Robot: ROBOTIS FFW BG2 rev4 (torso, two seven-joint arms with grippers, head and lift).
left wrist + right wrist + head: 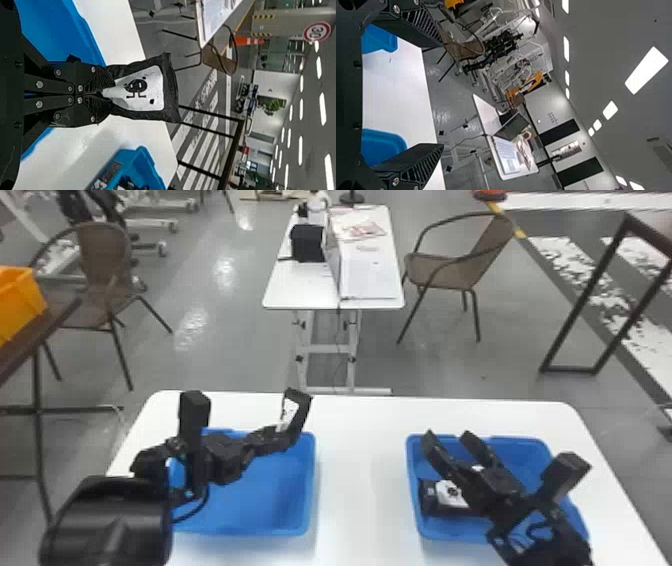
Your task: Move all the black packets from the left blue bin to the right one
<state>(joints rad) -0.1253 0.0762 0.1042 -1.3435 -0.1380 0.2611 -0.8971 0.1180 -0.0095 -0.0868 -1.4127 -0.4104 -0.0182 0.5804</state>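
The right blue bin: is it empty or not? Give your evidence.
Not empty: a black packet with a white patch lies inside the bin, partly hidden by the right pincer.

Black packet [301, 410] aloft, another [429, 492] in right bin [450, 532]
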